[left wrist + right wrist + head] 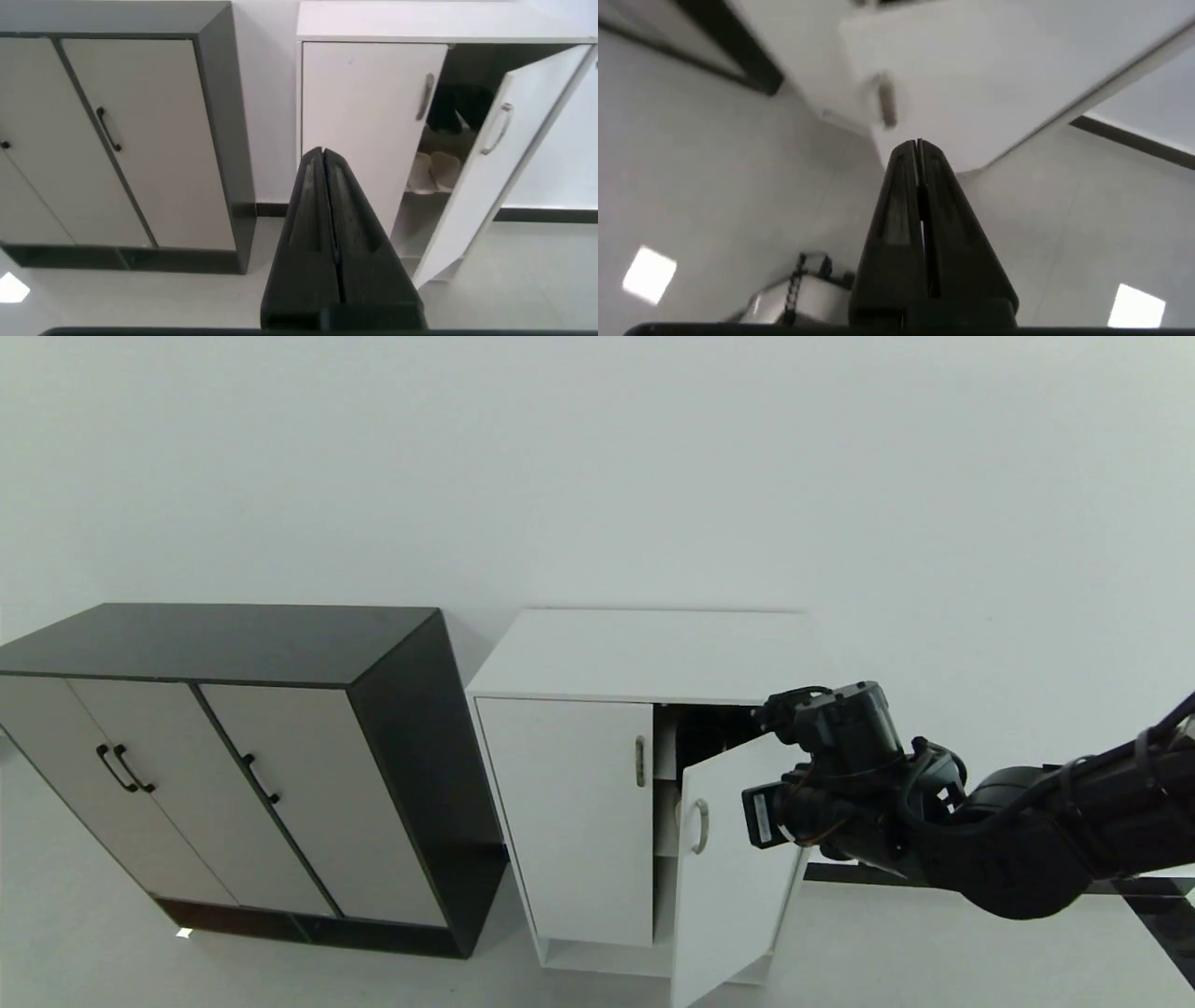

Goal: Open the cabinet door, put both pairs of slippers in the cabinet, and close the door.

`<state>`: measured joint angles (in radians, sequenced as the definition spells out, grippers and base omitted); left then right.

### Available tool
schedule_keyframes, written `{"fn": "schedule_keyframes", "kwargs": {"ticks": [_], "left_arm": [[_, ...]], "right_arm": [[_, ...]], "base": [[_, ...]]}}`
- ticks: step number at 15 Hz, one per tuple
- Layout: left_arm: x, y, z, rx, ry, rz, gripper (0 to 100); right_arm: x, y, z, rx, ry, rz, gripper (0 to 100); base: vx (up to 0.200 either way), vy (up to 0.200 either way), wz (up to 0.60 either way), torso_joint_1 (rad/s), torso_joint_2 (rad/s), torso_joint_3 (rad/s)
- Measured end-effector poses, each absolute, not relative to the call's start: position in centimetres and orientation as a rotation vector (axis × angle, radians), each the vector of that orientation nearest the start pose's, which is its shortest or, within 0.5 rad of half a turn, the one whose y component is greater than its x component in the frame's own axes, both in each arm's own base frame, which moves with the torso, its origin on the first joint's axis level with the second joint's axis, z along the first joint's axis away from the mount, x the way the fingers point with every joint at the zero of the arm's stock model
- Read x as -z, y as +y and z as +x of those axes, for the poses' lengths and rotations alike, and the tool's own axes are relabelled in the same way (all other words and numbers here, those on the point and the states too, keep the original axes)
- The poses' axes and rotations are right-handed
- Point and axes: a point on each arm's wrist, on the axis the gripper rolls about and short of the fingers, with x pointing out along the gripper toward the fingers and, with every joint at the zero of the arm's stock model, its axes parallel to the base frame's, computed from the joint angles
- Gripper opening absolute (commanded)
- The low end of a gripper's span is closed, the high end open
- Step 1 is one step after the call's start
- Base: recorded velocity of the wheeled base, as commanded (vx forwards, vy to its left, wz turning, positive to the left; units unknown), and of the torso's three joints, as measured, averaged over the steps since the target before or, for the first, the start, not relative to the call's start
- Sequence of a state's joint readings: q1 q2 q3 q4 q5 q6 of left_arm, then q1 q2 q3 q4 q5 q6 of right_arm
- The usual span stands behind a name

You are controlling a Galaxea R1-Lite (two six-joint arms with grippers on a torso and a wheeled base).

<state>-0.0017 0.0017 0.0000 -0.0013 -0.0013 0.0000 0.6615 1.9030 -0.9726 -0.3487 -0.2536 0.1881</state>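
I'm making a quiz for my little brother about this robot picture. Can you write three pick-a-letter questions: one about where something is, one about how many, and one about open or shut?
1. Where are the pale slippers, compared with the white cabinet?
A. on its top
B. on a shelf inside it
C. underneath it

2. How many handles are on the black cabinet?
A. one
B. five
C. three

3. How is the white cabinet's right door?
A. partly open
B. shut tight
C. taken off

Answers:
1. B, because the left wrist view shows them on a shelf behind the swung-out door.
2. C, because the head view shows three dark handles on its grey doors.
3. A, because it stands out at an angle, with the dark inside showing behind it.
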Motion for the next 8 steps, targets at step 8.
{"fn": "schedule_keyframes", "kwargs": {"ticks": [8], "left_arm": [[-7.6, 0.0, -2.3, 0.005, 0.002, 0.002, 0]], "right_arm": [[-9.1, 19.0, 25.1, -0.536, 0.570, -0.074, 0]], "base": [[0.175, 0.000, 0.00, 0.002, 0.00, 0.003]]}}
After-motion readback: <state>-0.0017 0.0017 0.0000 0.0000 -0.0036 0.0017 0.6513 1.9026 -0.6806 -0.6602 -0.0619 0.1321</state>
